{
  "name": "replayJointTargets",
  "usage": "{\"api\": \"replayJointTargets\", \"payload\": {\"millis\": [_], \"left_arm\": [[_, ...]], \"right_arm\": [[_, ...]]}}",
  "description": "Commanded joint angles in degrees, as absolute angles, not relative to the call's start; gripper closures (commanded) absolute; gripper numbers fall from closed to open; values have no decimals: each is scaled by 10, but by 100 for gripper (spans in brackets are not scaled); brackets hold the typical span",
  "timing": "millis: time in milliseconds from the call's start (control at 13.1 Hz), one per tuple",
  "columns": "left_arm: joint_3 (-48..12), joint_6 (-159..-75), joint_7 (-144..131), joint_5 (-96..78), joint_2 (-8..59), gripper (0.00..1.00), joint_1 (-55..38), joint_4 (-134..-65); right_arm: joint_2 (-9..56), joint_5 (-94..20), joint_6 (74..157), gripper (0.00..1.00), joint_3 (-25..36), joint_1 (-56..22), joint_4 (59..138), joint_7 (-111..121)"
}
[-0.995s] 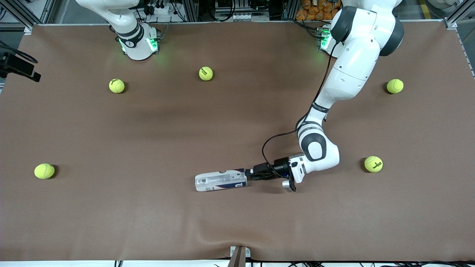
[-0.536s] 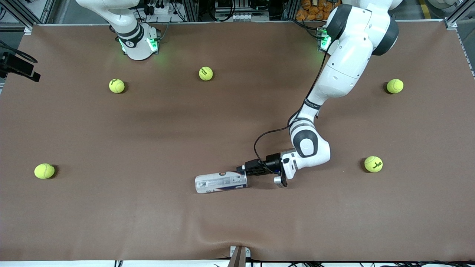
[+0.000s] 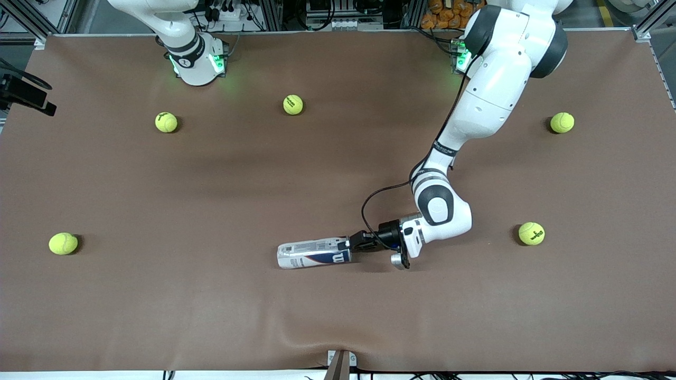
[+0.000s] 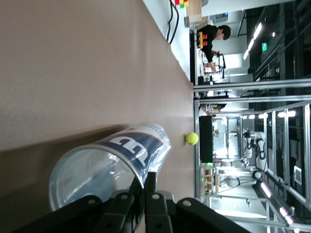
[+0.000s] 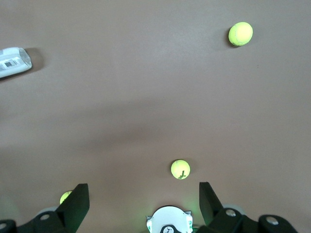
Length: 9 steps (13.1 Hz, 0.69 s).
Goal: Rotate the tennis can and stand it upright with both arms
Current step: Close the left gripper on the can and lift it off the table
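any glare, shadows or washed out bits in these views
Front view: even light, soft shadow under the tennis can, green glow at both arm bases. Left wrist view: the can is sharp and casts a dark shadow; background lamps are blown out. Right wrist view: flat light, small shadows beside the tennis balls.

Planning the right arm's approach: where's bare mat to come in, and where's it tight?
Bare brown mat spans the middle, bordered by the two balls near the bases, the ball at the right arm's end and the tennis can. Crowded only at the can's open end, where the left tool grips its rim. The right tool waits, open, high at the front view's left edge.
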State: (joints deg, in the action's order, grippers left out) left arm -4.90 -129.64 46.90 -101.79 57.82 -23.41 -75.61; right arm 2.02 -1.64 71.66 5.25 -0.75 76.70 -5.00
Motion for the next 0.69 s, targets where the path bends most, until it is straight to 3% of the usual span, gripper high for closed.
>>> {"api": "replayJointTargets", "payload": {"millis": [0, 612], "left_arm": [[-34, -1304, 356, -926, 527, 100, -235, -765], [-35, -1221, 3, -593, 364, 100, -213, -785]], "right_arm": [[20, -9, 710, 0, 51, -5, 761, -58], [20, -8, 710, 0, 51, -3, 761, -56]]}}
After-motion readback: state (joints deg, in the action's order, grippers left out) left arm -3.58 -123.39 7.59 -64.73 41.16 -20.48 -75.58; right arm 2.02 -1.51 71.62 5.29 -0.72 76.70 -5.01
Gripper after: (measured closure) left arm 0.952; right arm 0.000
